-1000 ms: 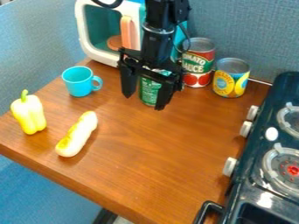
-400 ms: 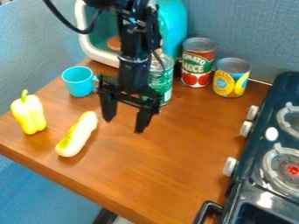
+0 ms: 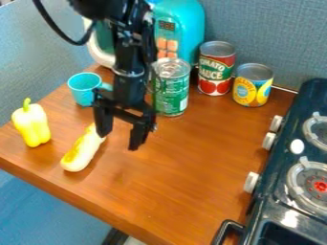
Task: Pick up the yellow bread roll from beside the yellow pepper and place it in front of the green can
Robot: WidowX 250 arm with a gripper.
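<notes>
A black robot arm (image 3: 129, 62) comes down from the upper left of the frame, its black two-finger gripper (image 3: 119, 139) left of centre above a brown wooden counter (image 3: 185, 177). The fingers are spread, with nothing pinched between them. Just left of them in the frame lies a long, slightly curved, cream-and-yellow piece of toy food (image 3: 81, 152), slanting on the counter; the left-hand finger is in front of its upper end.

Compared with the earlier frames, the gripper has moved left and lower in the frame, away from the tall green metal can (image 3: 171, 93). That can, partly hidden before, now shows almost whole, upright above centre. The display and orange buttons of the teal and white toy microwave (image 3: 184, 24) at the top have come into sight. The arm now covers part of the turquoise cup's (image 3: 83, 90) handle, upper left.

The pale yellow pepper (image 3: 32, 125) at far left, the red-and-green tomato can (image 3: 216, 69), the shorter yellow-and-blue can (image 3: 253, 86) and the black toy stove (image 3: 281, 191) at right have not moved.
</notes>
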